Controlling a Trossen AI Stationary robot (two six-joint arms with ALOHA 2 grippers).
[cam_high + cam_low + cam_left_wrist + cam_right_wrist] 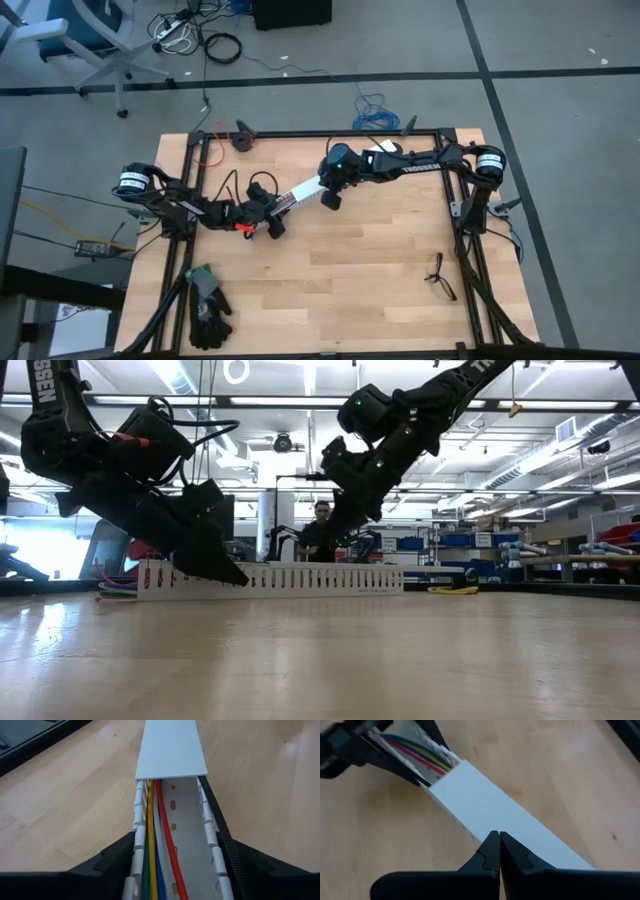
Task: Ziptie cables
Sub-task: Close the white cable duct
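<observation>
Near the worktop's middle, cables: red, yellow, blue and green cables [156, 855] are laid inside a white slotted channel [190, 820], partly closed by a white lid [171, 747].
Ziptie: a black toothed strip [231, 851] is seen along one channel wall.
Left gripper [175, 870]: spread around the channel's open end, both fingers outside its walls.
Right gripper [499, 851]: fully closed, tips held above the lid.
Risk: cables may be pinched by the lid, or the channel skewed by uneven squeezing.

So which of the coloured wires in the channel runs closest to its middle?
The red wire. It angles across the slotted floor, while the blue, yellow and green wires hug one side wall.
</observation>
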